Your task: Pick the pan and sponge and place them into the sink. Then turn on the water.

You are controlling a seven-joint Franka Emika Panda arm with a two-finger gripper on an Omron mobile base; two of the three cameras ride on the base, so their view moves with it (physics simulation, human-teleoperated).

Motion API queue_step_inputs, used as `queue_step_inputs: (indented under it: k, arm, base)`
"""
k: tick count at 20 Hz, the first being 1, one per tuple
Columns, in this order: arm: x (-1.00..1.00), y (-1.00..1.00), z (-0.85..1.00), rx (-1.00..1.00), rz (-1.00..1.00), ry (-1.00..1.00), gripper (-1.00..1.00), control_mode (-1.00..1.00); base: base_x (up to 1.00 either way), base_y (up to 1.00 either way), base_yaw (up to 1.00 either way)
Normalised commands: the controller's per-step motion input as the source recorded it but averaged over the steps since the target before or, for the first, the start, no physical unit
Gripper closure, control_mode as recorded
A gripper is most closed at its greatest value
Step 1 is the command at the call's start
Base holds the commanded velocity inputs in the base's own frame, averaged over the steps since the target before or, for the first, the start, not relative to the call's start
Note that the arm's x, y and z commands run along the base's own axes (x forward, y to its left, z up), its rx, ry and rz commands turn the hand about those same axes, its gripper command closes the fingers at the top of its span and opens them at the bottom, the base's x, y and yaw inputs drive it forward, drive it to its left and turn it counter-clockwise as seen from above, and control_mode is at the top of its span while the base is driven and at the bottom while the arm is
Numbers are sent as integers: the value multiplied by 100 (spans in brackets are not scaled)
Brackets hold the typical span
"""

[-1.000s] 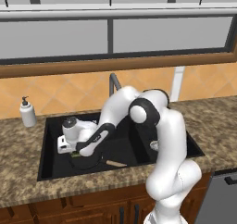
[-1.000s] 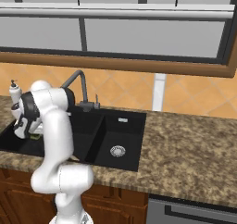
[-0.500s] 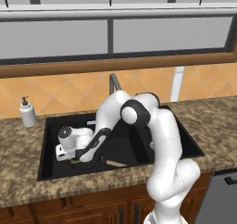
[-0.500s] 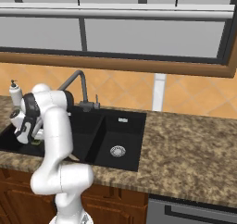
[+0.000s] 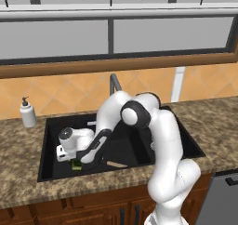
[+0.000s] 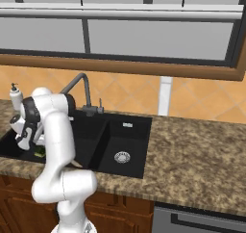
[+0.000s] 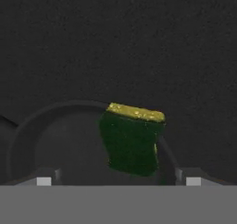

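One sink (image 6: 96, 145) sits in the counter, with two basins: a wider one on the left and a narrower one on the right. One silver drain (image 6: 122, 156) shows in the right basin. One gooseneck faucet (image 6: 79, 85) rises at the far rim. One white soap bottle (image 5: 28, 113) stands on the counter at far left. One sponge (image 7: 132, 140) (green with a yellow layer) and one pan (image 7: 55, 140) lie in the left basin.
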Motion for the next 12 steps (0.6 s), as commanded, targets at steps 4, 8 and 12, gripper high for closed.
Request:
queue_step_inputs:
  k: [4, 8, 12]
  arm:
    - [-42, -15, 83, 19, 0, 0, -100, -100]
    - [-44, -17, 100, 23, -2, -2, -100, -100]
    - [-43, -23, 100, 26, -1, -3, -100, -100]
  base:
    - [0, 0, 0]
    - [0, 0, 0]
    - [0, 0, 0]
